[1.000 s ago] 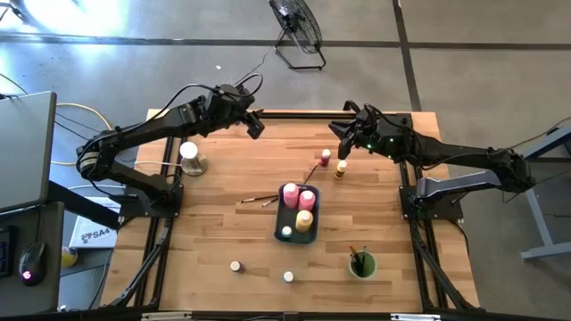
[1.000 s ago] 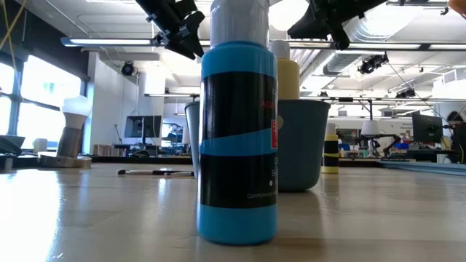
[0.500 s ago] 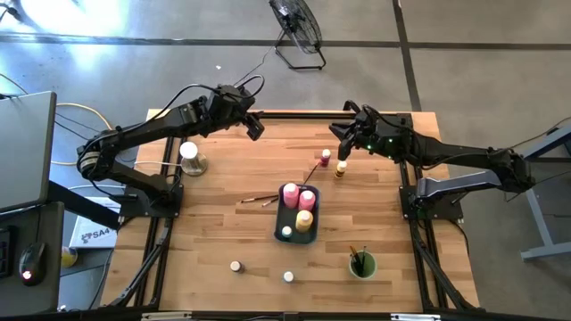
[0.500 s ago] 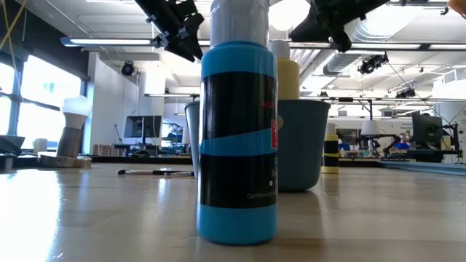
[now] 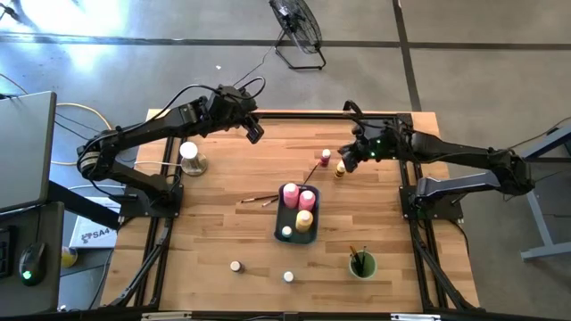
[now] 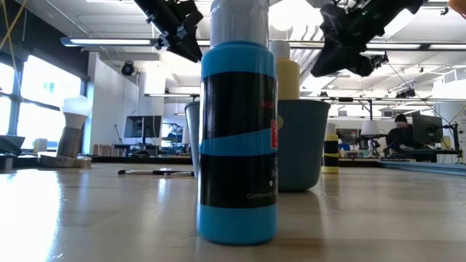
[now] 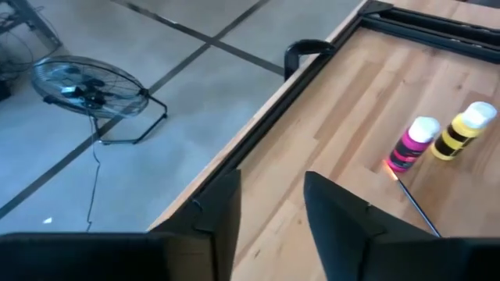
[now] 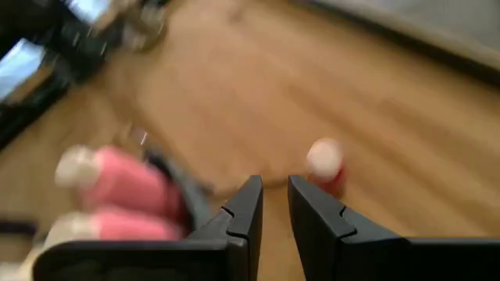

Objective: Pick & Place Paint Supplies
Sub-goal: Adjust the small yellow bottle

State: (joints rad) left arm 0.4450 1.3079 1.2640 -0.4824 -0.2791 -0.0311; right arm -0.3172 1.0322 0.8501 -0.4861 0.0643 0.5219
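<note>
The right gripper (image 5: 346, 161) has swung down over the yellow bottle (image 5: 340, 169) and pink bottle (image 5: 326, 158) at upper centre, jaws narrowly parted, empty, likely lining up a pick; the left gripper (image 5: 253, 132), jaws released, waits upper left of the tabletop (image 5: 223, 223)

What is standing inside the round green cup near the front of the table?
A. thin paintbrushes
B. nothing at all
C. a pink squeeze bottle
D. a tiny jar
A: in the high view, thin brown-handled paintbrushes stick up out of the green cup, while the pink bottles stand in the tray.
</note>
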